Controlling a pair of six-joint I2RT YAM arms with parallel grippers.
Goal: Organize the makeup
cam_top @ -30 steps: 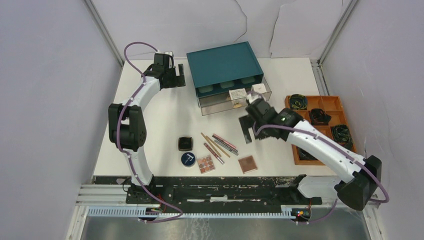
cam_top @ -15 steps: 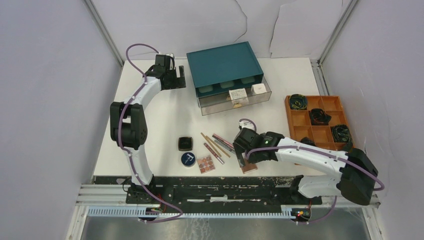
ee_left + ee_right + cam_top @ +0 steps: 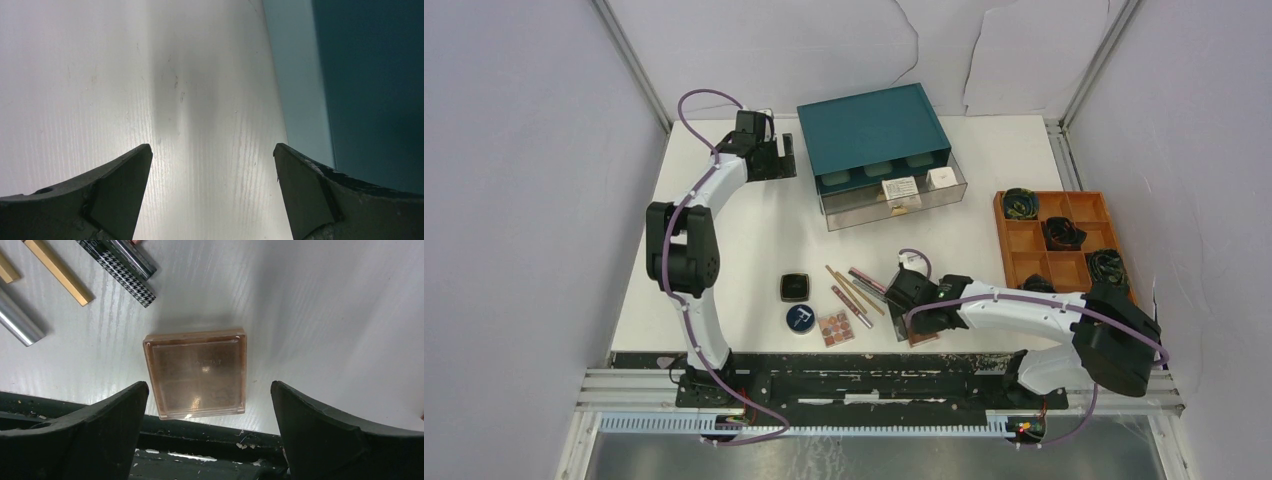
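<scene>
The brown square compact (image 3: 196, 372) lies flat at the table's near edge. My right gripper (image 3: 210, 385) is open, just above it, with a finger on each side and no contact. In the top view the right gripper (image 3: 914, 318) covers most of that compact. The thin pencils (image 3: 856, 290), the eyeshadow palette (image 3: 835, 327), the round dark-blue tin (image 3: 801, 318) and the black square compact (image 3: 795, 287) lie to its left. The white packet (image 3: 900, 187) and the white cube (image 3: 941, 177) sit in the open clear drawer. My left gripper (image 3: 774, 155) is open and empty at the far left.
The teal drawer box (image 3: 872, 130) stands at the back, with its clear drawer (image 3: 854, 215) pulled out. The orange tray (image 3: 1024, 245) with black coiled items is on the right. The black front rail (image 3: 200, 440) runs just below the brown compact. The teal box's side (image 3: 370, 90) is right of the left gripper.
My right arm has swung from the open drawer down to the near edge and now hovers over the brown compact. The left arm has barely moved.
</scene>
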